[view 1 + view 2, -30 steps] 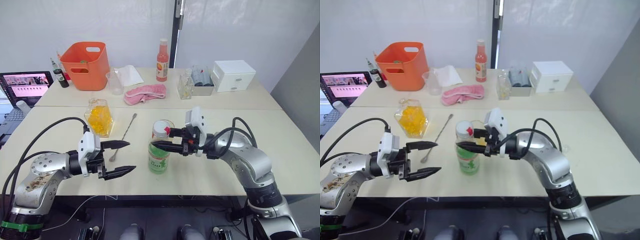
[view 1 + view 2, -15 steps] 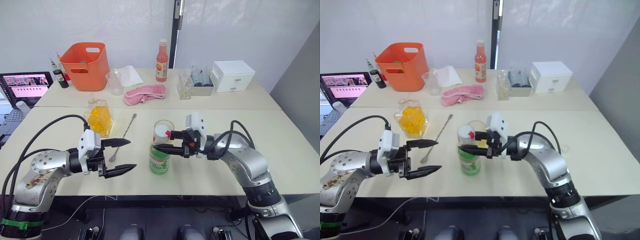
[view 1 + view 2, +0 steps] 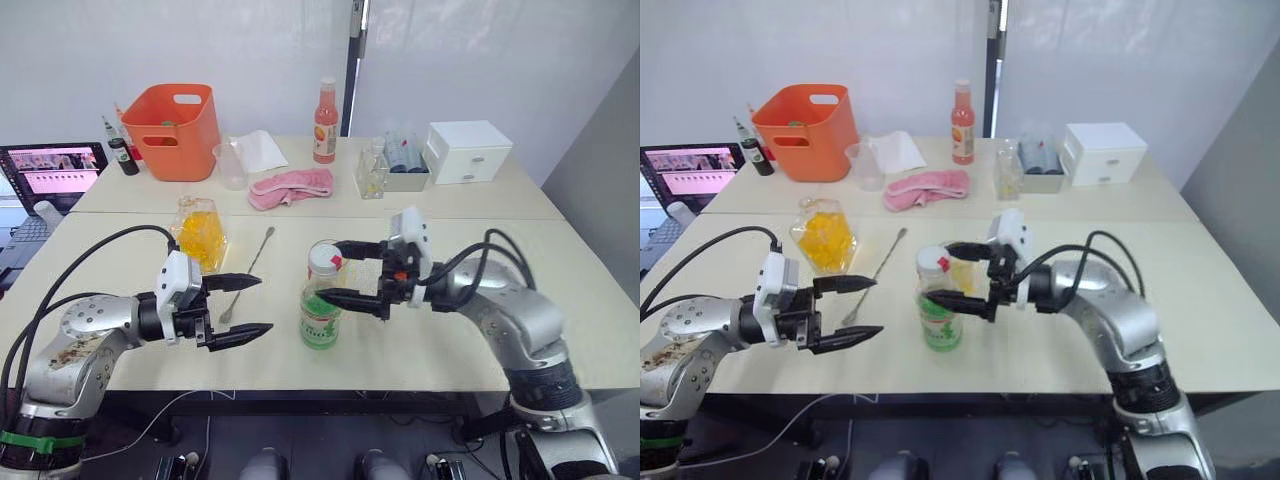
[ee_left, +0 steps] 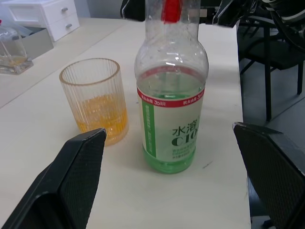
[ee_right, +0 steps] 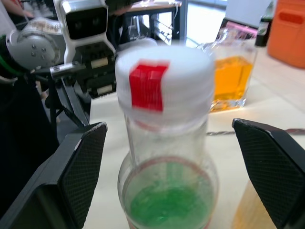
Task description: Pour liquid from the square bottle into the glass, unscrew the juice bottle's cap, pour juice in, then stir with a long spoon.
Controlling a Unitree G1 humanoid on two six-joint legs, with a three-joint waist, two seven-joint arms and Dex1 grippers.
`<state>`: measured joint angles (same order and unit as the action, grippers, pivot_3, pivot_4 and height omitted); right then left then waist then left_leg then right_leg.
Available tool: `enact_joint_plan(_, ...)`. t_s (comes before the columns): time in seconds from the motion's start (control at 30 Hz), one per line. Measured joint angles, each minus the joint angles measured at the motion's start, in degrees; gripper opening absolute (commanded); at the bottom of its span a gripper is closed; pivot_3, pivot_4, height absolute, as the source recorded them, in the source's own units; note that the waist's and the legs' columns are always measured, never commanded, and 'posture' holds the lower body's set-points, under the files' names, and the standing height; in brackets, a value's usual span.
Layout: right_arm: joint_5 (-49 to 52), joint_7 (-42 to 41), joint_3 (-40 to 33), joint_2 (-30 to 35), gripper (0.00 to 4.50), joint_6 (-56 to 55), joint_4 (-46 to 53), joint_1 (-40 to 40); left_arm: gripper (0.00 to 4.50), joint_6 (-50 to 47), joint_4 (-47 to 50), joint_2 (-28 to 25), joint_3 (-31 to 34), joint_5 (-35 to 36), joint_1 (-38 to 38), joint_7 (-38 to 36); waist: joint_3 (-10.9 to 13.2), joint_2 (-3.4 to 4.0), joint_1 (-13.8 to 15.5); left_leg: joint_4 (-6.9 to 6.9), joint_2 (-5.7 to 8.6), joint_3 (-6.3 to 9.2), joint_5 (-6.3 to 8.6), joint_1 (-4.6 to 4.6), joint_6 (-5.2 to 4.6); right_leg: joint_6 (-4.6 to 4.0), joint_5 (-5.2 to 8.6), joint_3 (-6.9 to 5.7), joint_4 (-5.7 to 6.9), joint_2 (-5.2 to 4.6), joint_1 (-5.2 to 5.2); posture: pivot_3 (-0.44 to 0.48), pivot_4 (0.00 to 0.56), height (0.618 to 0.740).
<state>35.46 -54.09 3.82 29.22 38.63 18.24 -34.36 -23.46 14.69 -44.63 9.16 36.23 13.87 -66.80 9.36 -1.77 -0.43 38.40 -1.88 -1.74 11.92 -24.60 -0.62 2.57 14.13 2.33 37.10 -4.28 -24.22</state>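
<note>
Right gripper [image 3: 352, 272] is widening, now open around capped juice bottle [image 3: 320, 308]; left gripper [image 3: 246, 305] hovering open, empty.

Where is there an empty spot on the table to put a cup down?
The cream front table is bare beyond the right gripper. It is crowded around the green-labelled plastic juice bottle, ribbed glass tumbler and long silver spoon.

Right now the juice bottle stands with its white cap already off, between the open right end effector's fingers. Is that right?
Not quite. The cap is on the juice bottle, as the right wrist view shows. The rest holds: the bottle stands upright, and the right end effector is open around its neck.
</note>
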Motion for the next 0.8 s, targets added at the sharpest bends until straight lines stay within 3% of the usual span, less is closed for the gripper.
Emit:
enact_joint_plan(0.23, 8.47, 0.74, -6.15, 6.37, 4.47, 7.10, 6.11, 2.76, 4.50, -8.57, 0.91, 0.18, -2.66, 3.39, 9.10, 2.58, 0.00, -0.01, 0.05, 0.00, 0.05, 0.00, 0.00, -0.02, 0.00, 0.01, 0.00, 0.02, -0.02, 0.06, 0.01, 0.000, 0.150, 0.715)
enact_joint_plan(0.6, 11.12, 5.42, -6.94, 7.15, 4.47, 9.92, 7.80, 3.23, 4.50, -9.10, -3.94, 6.07, -13.53, -0.74, 19.68, 1.70, 0.00, -0.01, -0.21, 0.01, 0.07, 0.00, 0.00, -0.05, -0.01, 0.01, 0.00, 0.03, -0.01, 0.09, -0.02, 0.000, 0.150, 0.715)
enact_joint_plan(0.8, 12.06, 6.54, -6.76, 7.19, 4.47, 9.99, 8.72, 3.23, 4.50, -9.97, -5.87, 6.55, -15.22, -2.25, 23.42, 0.32, 0.01, -0.01, -0.23, 0.02, 0.08, 0.01, 0.00, -0.06, -0.01, 0.01, 0.00, 0.04, -0.02, 0.09, -0.01, 0.000, 0.150, 0.715)
